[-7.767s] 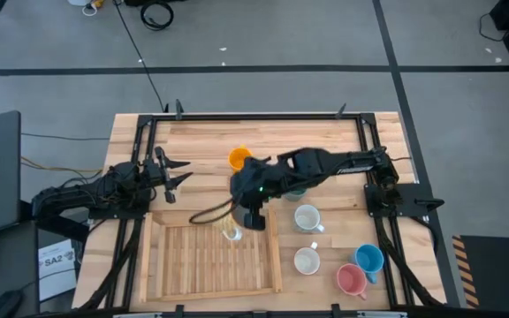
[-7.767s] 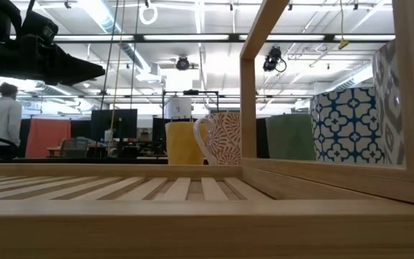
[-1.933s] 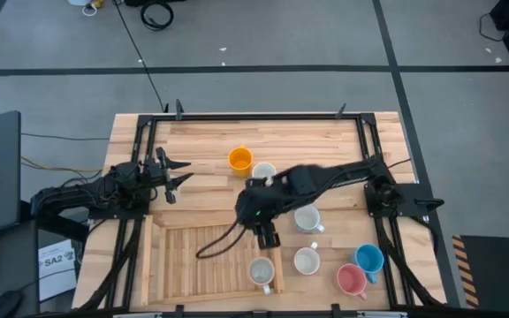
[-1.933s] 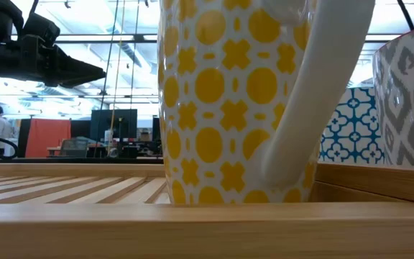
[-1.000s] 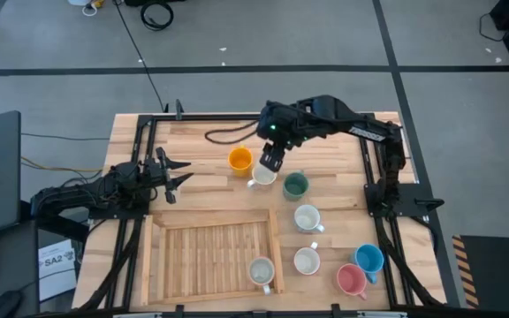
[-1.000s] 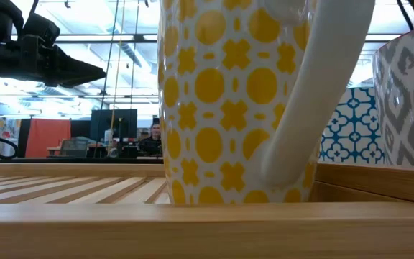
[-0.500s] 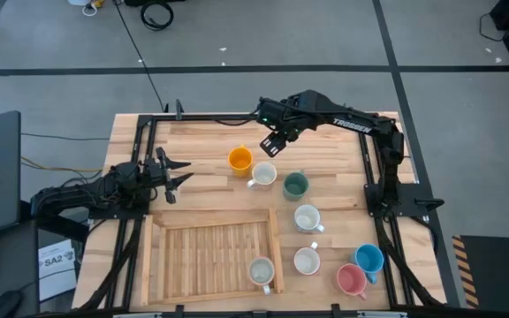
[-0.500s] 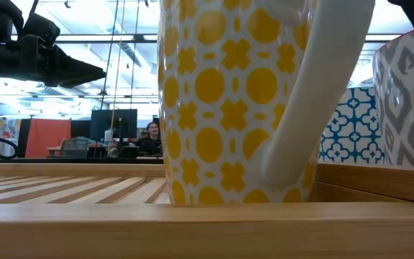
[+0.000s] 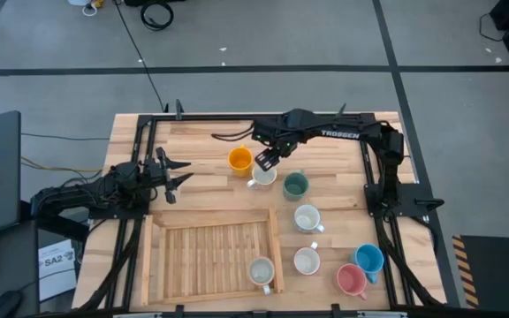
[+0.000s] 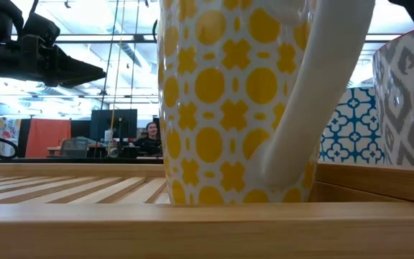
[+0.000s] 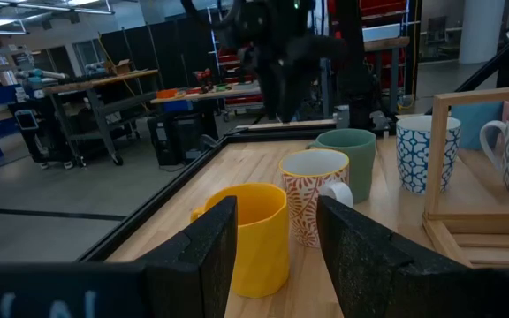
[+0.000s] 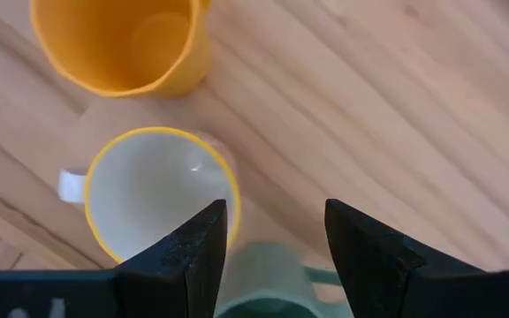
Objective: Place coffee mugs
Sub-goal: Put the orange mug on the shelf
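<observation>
Swinging back from the wooden tray (image 9: pixel 159 256), the right arm is now reaching over the tabletop (image 9: pixel 210 132), its right end effector (image 9: pixel 266 159) hanging with fingers apart and empty. Directly beneath it is sitting the orange-rimmed white mug (image 12: pixel 159 197), the orange mug (image 9: pixel 239 160) just beside, the dark green mug (image 9: pixel 295 185) near. One yellow-patterned mug (image 9: pixel 261 270) is standing in the tray's corner. Well apart, the left end effector (image 9: pixel 179 173) is waiting, fingers parted.
</observation>
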{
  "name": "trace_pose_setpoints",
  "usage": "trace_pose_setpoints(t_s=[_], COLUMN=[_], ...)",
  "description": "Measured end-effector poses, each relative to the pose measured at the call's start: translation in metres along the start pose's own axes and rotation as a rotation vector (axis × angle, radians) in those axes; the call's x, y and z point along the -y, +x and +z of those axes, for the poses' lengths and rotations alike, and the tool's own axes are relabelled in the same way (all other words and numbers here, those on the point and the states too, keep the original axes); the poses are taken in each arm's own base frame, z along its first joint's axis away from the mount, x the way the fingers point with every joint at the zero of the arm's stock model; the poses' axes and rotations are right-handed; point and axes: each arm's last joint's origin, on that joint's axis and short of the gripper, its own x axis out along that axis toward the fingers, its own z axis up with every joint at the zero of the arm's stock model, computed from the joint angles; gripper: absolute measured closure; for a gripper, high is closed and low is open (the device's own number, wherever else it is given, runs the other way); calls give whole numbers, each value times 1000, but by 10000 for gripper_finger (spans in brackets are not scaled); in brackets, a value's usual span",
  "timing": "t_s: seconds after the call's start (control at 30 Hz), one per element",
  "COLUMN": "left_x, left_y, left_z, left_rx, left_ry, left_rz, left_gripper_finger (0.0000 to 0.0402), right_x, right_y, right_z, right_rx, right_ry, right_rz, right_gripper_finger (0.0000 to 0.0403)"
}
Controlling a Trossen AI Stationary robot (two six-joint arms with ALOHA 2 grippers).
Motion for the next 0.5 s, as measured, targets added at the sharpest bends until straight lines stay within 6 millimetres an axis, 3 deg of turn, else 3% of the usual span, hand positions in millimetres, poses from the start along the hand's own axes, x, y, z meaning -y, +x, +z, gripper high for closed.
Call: trace_pose_setpoints(t_s=[0.5], left_x=[0], left_y=[0], left_z=[0], left_rx=[0], left_ry=[0], left_rz=[0], left_gripper_finger=[237], right_x=[-10], right_y=[38], right_z=[-12], right_rx=[13], right_ry=[-23], right_rz=[63], right_gripper_finger=[204])
